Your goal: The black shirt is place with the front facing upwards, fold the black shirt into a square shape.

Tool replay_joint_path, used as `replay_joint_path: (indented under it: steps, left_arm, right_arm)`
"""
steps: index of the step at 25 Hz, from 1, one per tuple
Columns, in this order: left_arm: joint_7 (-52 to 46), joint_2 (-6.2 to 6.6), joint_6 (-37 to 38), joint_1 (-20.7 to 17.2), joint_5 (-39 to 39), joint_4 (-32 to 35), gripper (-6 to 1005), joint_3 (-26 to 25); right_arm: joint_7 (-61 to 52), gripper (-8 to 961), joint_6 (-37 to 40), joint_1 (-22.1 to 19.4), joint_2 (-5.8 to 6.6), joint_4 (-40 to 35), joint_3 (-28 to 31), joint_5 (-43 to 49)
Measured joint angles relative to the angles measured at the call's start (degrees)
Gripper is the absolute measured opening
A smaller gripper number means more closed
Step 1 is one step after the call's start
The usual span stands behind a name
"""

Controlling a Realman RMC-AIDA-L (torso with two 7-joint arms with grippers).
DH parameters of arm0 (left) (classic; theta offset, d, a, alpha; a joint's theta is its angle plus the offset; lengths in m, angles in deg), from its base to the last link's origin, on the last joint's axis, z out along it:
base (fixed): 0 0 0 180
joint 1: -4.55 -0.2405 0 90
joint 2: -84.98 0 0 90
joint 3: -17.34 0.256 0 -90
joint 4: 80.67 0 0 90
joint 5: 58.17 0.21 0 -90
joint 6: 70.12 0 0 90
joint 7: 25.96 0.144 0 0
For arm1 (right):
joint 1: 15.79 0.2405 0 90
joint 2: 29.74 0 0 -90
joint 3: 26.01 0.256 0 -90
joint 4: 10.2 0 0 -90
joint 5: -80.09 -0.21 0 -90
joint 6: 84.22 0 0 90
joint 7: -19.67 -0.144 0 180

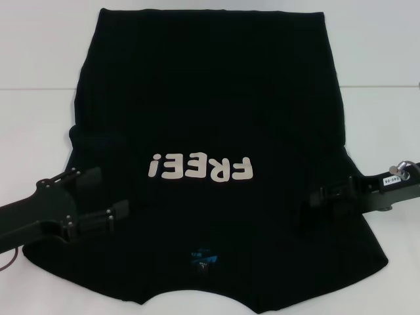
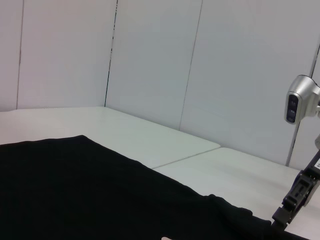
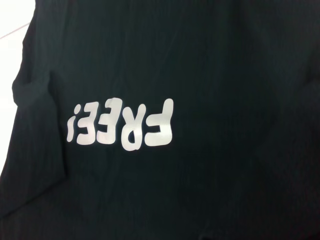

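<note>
The black shirt (image 1: 210, 98) lies flat on the white table (image 1: 33, 131), front up, with its neck end towards me. Its off-white "FREE!" print (image 1: 200, 168) reads upside down, and the small blue neck label (image 1: 202, 254) is near the front edge. My left gripper (image 1: 113, 191) is open, raised over the shirt's left side by the sleeve. My right gripper (image 1: 316, 195) is low over the shirt's right side. The right wrist view shows the print (image 3: 122, 127) on the shirt (image 3: 225, 75). The left wrist view shows the shirt (image 2: 75, 190) and the right gripper (image 2: 292, 205) beyond it.
The table (image 2: 150, 135) has a seam running across it under the shirt's far part. Pale wall panels (image 2: 150, 60) stand at the back. The shirt's neck end reaches the front edge of the head view.
</note>
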Motion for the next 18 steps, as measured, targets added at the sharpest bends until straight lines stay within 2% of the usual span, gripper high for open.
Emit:
replay_joint_path:
  steps: [10, 18]
  left_arm:
    - [0.0, 0.0, 0.0, 0.0, 0.0, 0.0, 944, 0.0]
    - [0.0, 0.0, 0.0, 0.0, 0.0, 0.2, 945, 0.0]
  right_arm:
    - [-1.2, 688, 0.1, -0.7, 0.3, 0.1, -0.1, 0.1]
    - [-1.4, 687, -1.5, 0.0, -0.1, 1.0, -0.3, 0.1]
